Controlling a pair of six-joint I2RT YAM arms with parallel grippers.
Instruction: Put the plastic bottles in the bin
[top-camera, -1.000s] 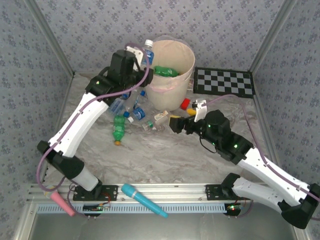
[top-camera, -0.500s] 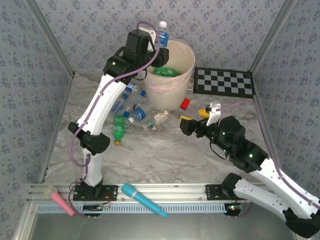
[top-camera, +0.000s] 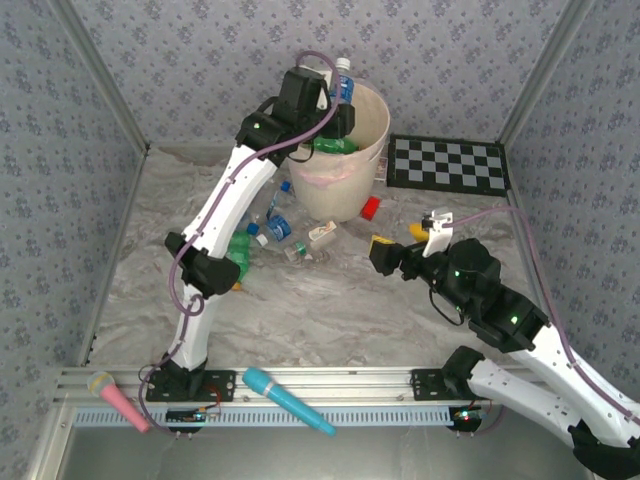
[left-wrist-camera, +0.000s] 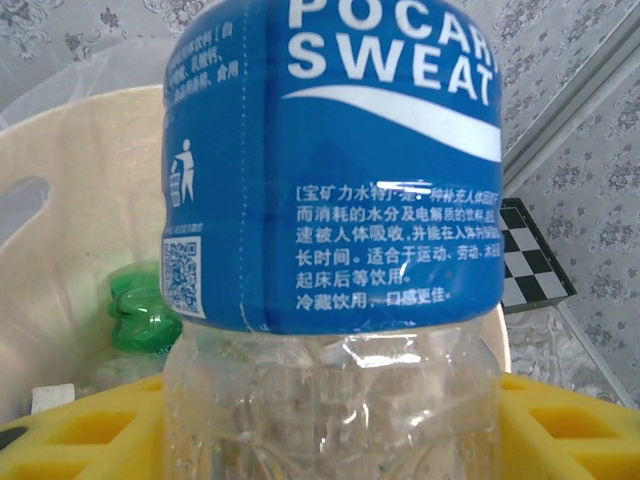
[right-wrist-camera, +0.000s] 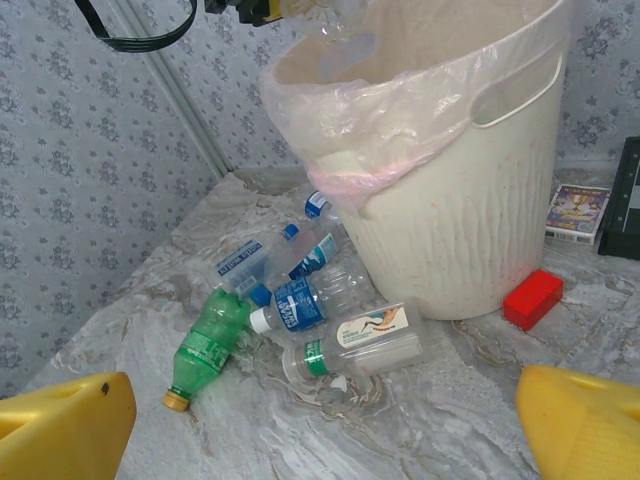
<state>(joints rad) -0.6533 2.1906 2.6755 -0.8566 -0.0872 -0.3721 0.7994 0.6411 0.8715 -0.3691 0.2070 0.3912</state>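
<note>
A grey marbled tabletop (top-camera: 320, 320) carries a pale peach round plastic bucket (top-camera: 342, 196) at upper centre. Clear and green plastic bottles (top-camera: 278, 227) lie scattered at its lower left, a small red block (top-camera: 370, 208) at its right, and a black-and-white checkerboard (top-camera: 448, 163) at upper right.

Walls (top-camera: 150, 50): grey-blue wallpaper with a small floral repeat on the left, far and right sides. Bare metal posts (top-camera: 100, 75) slant up at the two far corners. Desk (top-camera: 320, 320): grey-white marble-pattern covering, rumpled at the far left edge. Slotted aluminium rail (top-camera: 340, 380) along the near edge. Checkerboard panel (top-camera: 448, 163) lies at far right. Lighting even, shadows soft.
</note>
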